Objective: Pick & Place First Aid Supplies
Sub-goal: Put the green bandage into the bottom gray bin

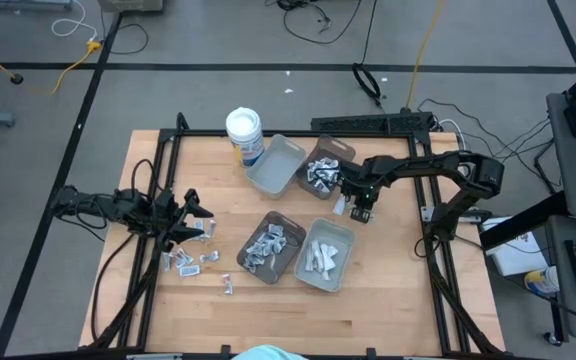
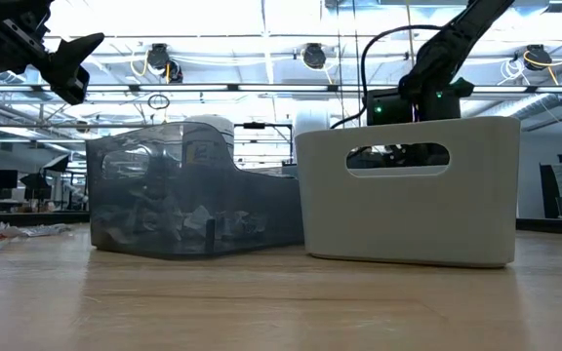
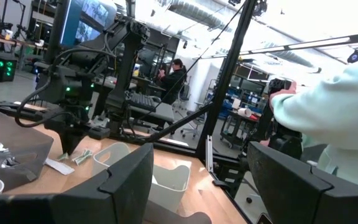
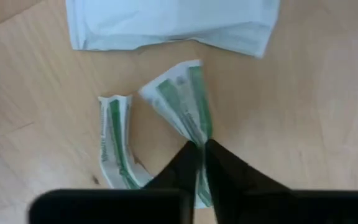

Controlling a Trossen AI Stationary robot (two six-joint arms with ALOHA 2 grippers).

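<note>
My right gripper points down at the table between the trays and is shut on a small white packet with green stripes. A second green-striped packet lies flat beside it, and a larger white packet lies flat beyond. Several more first aid supplies lie scattered on the wood at the left. Above them my left gripper hangs open and touches nothing; its fingers frame the left wrist view. My right gripper pinches the middle of the striped packet between its two fingertips. The fingers come from above, pointing down. The packet bunches narrow at the pinch and fans out wider away from it, its far end lying on the table.
Two brown trays hold packets, a grey tray holds pale strips, and another grey tray stands by a white tub. A person in a pale sleeve stands at the front edge of the table. Bare wood lies near the front edge.
</note>
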